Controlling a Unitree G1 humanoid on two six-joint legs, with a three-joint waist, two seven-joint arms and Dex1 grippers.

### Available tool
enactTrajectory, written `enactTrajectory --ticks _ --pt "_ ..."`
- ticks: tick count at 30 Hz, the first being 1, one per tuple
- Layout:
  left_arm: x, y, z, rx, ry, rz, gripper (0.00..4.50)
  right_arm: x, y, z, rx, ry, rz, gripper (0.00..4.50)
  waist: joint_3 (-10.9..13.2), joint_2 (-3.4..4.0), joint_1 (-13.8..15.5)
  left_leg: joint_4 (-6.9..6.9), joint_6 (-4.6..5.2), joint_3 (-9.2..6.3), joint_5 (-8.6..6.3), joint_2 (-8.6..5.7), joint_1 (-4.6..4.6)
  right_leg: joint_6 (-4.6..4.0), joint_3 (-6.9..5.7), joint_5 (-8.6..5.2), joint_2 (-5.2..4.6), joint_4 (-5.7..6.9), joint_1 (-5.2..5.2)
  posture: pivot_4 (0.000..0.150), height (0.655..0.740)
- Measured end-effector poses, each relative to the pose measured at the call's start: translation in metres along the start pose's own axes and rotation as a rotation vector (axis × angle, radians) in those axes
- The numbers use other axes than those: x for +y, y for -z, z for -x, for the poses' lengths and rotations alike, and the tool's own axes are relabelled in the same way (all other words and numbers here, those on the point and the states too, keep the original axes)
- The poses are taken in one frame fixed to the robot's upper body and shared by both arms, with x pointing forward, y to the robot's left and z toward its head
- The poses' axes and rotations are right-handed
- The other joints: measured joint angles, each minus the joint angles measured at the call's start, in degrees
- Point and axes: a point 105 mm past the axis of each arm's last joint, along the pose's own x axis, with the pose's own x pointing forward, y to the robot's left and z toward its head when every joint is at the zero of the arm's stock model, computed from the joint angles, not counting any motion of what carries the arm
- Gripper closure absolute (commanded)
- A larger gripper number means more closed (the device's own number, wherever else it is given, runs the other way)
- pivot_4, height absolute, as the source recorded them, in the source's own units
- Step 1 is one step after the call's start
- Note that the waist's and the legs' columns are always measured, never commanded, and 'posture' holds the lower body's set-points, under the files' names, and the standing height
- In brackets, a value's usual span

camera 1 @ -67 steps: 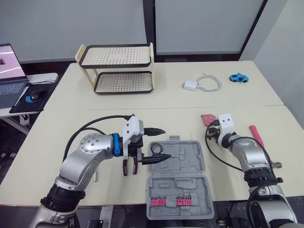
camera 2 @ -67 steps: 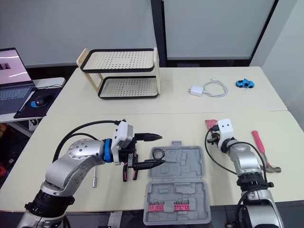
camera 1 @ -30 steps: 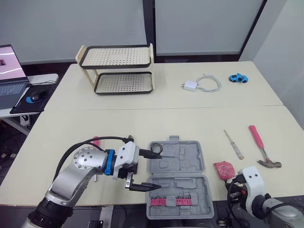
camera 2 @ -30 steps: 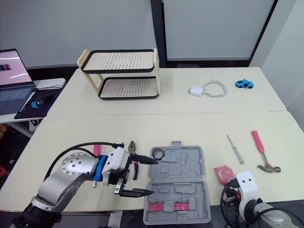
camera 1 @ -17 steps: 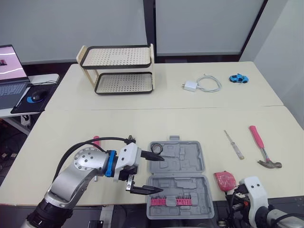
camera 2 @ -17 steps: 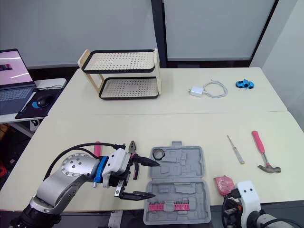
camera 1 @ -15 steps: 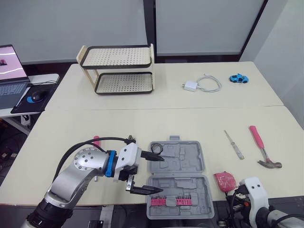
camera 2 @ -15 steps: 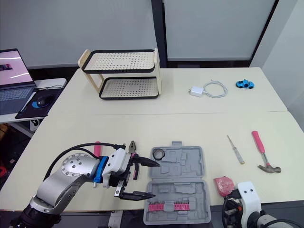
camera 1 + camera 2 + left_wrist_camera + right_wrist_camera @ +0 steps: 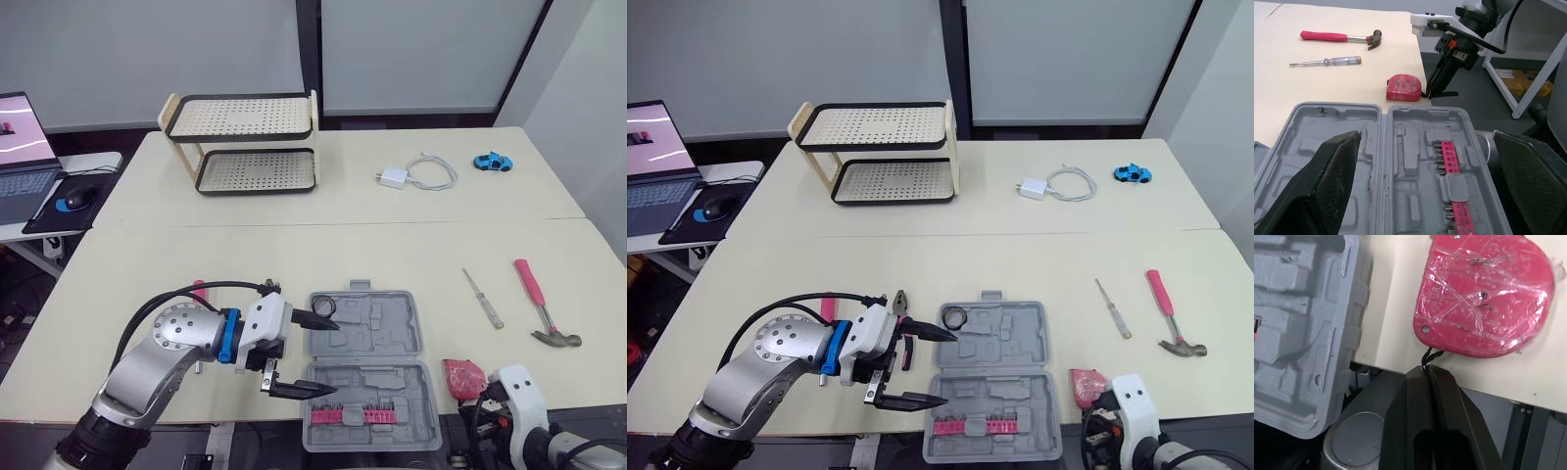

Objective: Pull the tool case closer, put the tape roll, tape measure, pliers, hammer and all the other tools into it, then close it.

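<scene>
The grey tool case lies open at the table's near edge, with the small tape roll in its far left corner. My left gripper stands open at the case's left edge, nothing between its fingers. Pink-handled pliers lie on the table just behind it. The red tape measure sits at the near edge right of the case, and my right gripper is shut on its black strap. Farther right lie a screwdriver and a pink-handled hammer.
A two-tier rack stands at the back left. A white charger with cable and a blue toy car lie at the back right. A pink-handled tool lies under my left arm. A laptop sits on a side table.
My right gripper has brought the tape measure from mid-table to the near edge beside the case. My left gripper has dropped nearer, and in the last half second it has barely moved.
</scene>
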Motion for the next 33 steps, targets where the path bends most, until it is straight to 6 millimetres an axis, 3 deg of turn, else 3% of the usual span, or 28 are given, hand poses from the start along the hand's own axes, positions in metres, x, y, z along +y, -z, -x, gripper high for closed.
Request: enactTrajectory --ticks 1,2,3,7,11,14,17,23,33 --pt "0.0 0.0 0.0 0.0 0.0 0.0 0.0 0.0 0.0 0.0 -0.001 0.001 -0.001 4.28 0.0 0.0 0.0 0.0 0.0 0.0 0.0 0.0 0.0 0.0 0.0 0.0 0.0 0.0 0.0 0.15 0.74" --pt "0.0 0.0 0.0 0.0 -0.001 0.0 0.0 0.0 0.0 0.0 -0.001 0.0 -0.002 3.89 0.0 0.0 0.0 0.0 0.0 0.0 0.0 0.0 0.0 0.0 -0.01 0.0 0.0 0.0 0.0 0.15 0.74" --pt "0.0 0.0 0.0 0.001 -0.004 -0.002 0.0 -0.001 -0.001 0.003 0.002 -0.007 -0.008 3.82 0.0 0.0 0.0 0.0 0.0 0.0 0.0 -0.01 0.0 0.0 0.0 0.0 0.0 0.0 0.0 0.15 0.74" --pt "0.002 0.0 -0.001 0.001 -0.014 -0.01 0.0 -0.006 -0.006 0.023 0.025 -0.041 0.047 2.33 0.0 0.01 0.1 0.0 0.01 -0.01 0.0 -0.01 0.01 0.0 -0.03 0.0 0.0 -0.02 0.05 0.15 0.74" --pt "0.002 0.0 -0.001 -0.001 -0.017 -0.022 0.0 0.0 -0.016 0.052 0.077 -0.164 0.289 0.98 0.0 -0.02 0.1 0.0 0.02 -0.01 0.0 0.04 0.14 0.02 -0.1 -0.01 0.05 -0.17 0.29 0.15 0.74" --pt "0.001 0.0 -0.001 -0.002 -0.016 -0.019 0.0 -0.004 -0.035 0.059 0.035 -0.19 0.536 0.01 0.1 -0.11 0.0 -0.08 0.02 0.01 -0.01 0.1 0.53 0.05 -0.12 -0.03 0.09 -0.35 0.76 0.15 0.74" --pt "0.0 0.001 -0.001 -0.004 -0.015 -0.018 0.0 -0.016 -0.051 0.055 -0.011 -0.195 0.749 0.01 0.1 -0.18 0.0 -0.12 0.03 0.02 -0.02 0.11 0.73 0.07 -0.14 -0.04 0.08 -0.55 1.03 0.15 0.74" --pt "-0.003 0.0 -0.002 -0.006 -0.011 -0.021 0.0 -0.03 -0.063 0.035 -0.043 -0.256 1.005 0.01 0.1 -0.18 0.0 -0.12 0.03 0.04 -0.02 0.1 0.72 0.06 -0.11 -0.03 0.05 -0.73 1.09 0.15 0.74" --pt "-0.013 0.003 -0.002 -0.001 0.005 -0.007 0.0 -0.034 -0.052 0.007 -0.025 -0.372 1.122 0.01 0.1 -0.17 0.1 -0.14 0.04 0.01 -0.03 0.09 0.72 0.05 -0.11 -0.03 0.03 -0.74 1.1 0.15 0.74"
